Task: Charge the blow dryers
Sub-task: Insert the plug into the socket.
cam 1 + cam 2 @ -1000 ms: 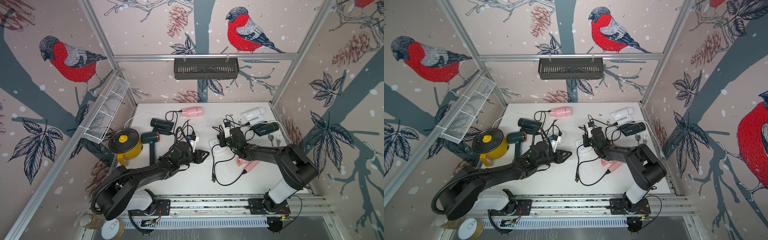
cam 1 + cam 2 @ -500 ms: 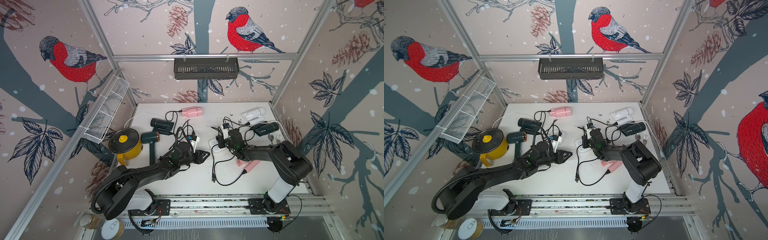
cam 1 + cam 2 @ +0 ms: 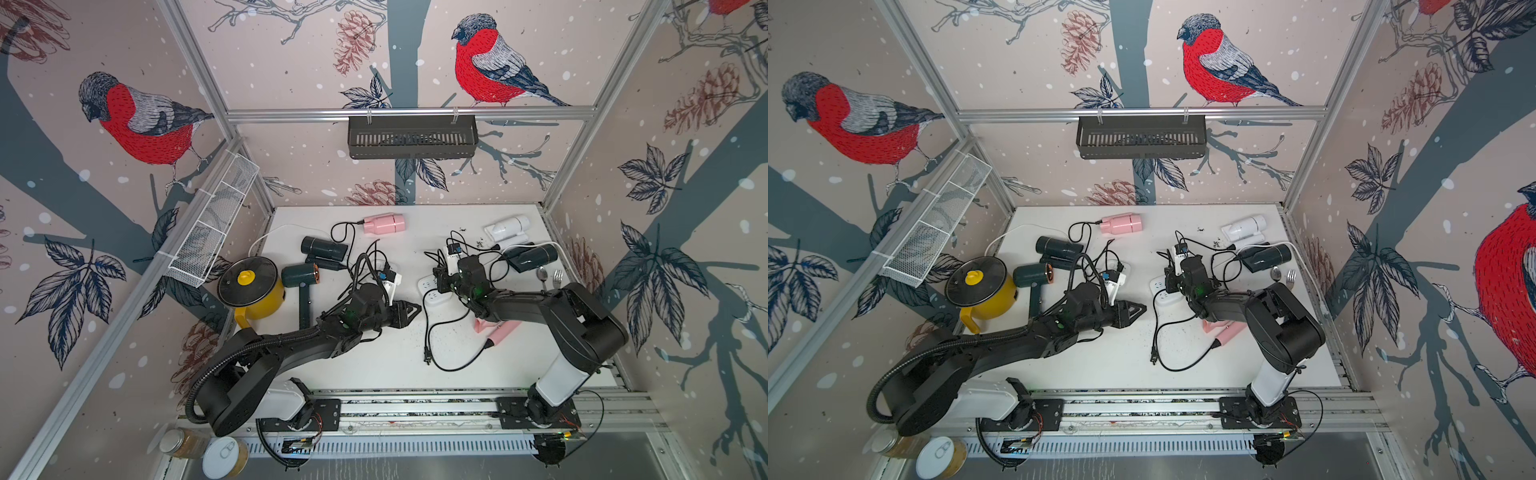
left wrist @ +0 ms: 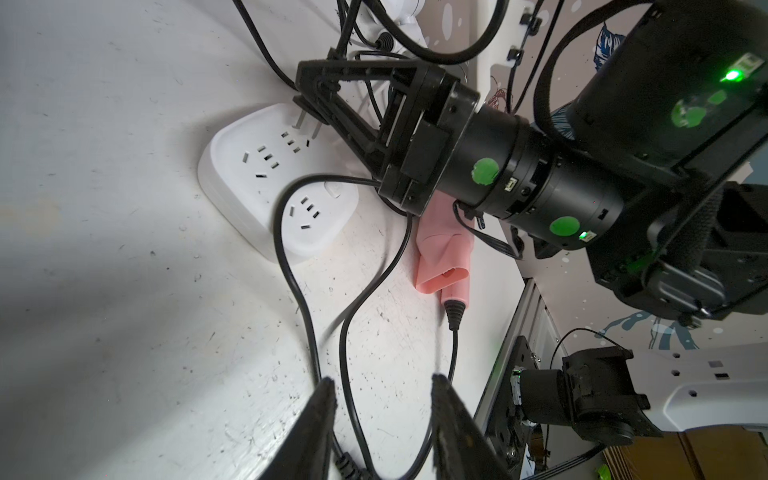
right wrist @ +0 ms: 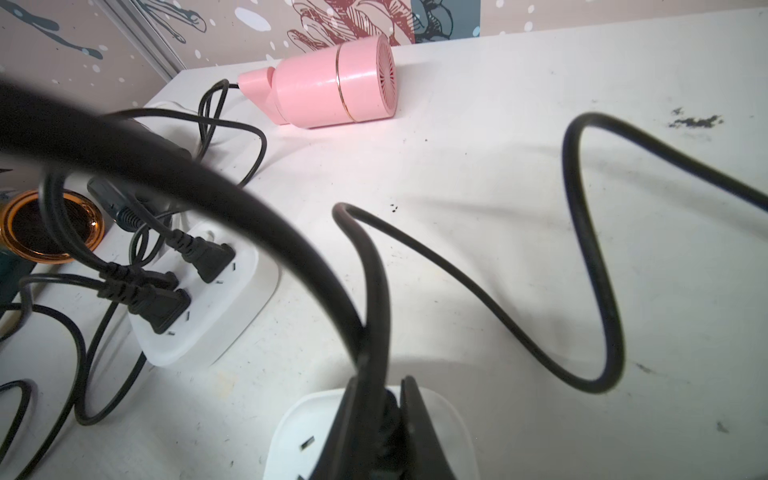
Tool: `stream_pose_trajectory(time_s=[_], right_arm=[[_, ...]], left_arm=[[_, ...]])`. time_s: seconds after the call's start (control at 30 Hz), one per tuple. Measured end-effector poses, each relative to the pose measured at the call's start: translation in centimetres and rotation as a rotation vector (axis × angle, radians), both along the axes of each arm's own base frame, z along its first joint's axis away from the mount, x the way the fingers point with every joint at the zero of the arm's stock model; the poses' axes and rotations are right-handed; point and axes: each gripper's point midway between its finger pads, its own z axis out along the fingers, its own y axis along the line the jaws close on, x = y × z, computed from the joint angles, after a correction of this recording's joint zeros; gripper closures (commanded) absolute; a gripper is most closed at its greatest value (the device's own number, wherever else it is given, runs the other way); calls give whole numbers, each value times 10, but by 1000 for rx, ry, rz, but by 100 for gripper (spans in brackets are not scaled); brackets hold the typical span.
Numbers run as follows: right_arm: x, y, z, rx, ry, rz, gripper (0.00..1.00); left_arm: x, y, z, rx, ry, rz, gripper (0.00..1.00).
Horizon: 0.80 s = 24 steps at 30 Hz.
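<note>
- In both top views I get bright, even light on the white counter [image 3: 374,365]; shadows there are soft.
- The edges look stretched by the wide lens.
- My right wrist view has a black cord [image 5: 166,166] close to the lens, badly blurred.
- Left wrist view: one side is dim, and a green lamp [image 4: 731,75] flares, perhaps overexposed.

A white table [image 3: 374,365] is laid with a pink dryer [image 3: 384,223] at the back, a black dryer [image 3: 323,247] and a green dryer [image 3: 297,276] left beside a yellow pot [image 3: 253,291], a white dryer [image 3: 508,229] and a second black dryer [image 3: 534,257] right, a second pink dryer [image 3: 500,332] in front, two power strips [image 3: 430,289], a spoon [image 3: 542,273] and a fork [image 3: 558,275].
</note>
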Motion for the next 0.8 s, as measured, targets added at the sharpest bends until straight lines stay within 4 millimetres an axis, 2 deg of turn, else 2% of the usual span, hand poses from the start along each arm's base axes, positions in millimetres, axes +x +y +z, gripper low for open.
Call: stream_pose_trajectory(time_s=[0.2, 0.4, 0.8], right_arm=[[3, 3, 5, -12, -16, 12, 95], [-8, 18, 3, -14, -8, 56, 95], [-18, 32, -16, -39, 25, 93, 95]], left_arm=[[-1, 0, 0, 1, 0, 2, 61], [2, 3, 2, 2, -5, 28, 61], [4, 6, -3, 19, 12, 49, 62]])
